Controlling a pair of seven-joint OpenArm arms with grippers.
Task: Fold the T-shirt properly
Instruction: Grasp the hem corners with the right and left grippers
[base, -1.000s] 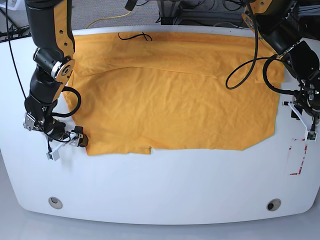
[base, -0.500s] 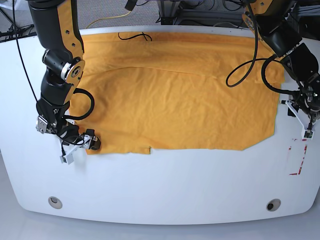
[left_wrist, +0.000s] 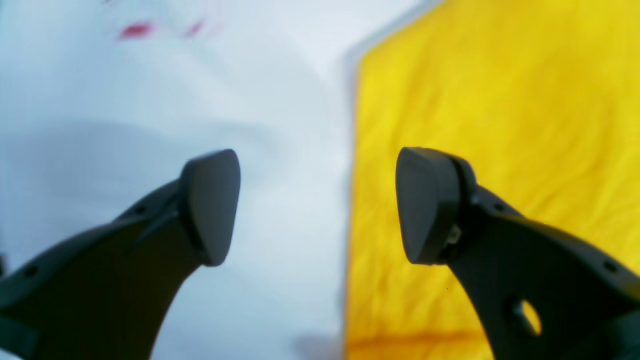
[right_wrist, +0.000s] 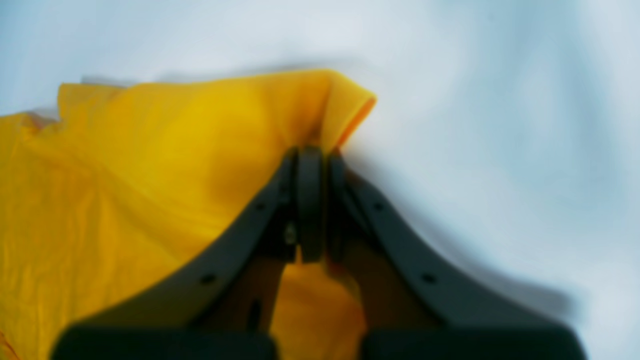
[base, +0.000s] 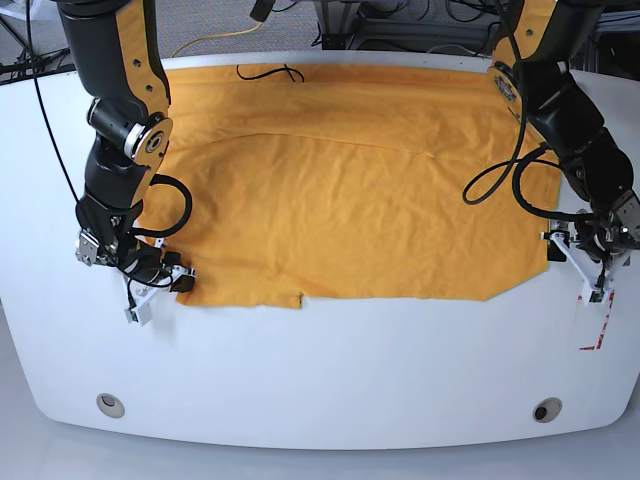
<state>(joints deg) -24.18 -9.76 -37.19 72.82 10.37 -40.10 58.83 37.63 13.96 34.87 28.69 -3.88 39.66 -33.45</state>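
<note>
The orange-yellow T-shirt (base: 350, 210) lies spread flat on the white table (base: 330, 370). My right gripper (base: 160, 285), on the left in the base view, is shut on the shirt's near left corner. In the right wrist view the closed gripper (right_wrist: 310, 160) pinches a raised fold of the T-shirt (right_wrist: 150, 175). My left gripper (base: 585, 268) is at the shirt's right edge. In the left wrist view it (left_wrist: 320, 205) is open and empty. One of its fingers (left_wrist: 212, 207) is over bare table and the other over the T-shirt (left_wrist: 500, 100).
A black cable (base: 270, 72) lies on the shirt's far edge. Red tape marks (base: 596, 320) sit on the table right of the shirt, and also show in the left wrist view (left_wrist: 135, 30). Two round holes (base: 111, 405) (base: 546, 409) are near the front edge.
My right gripper moved right onto the shirt's near left corner and holds it. My left gripper moved down and left to the shirt's right edge.
</note>
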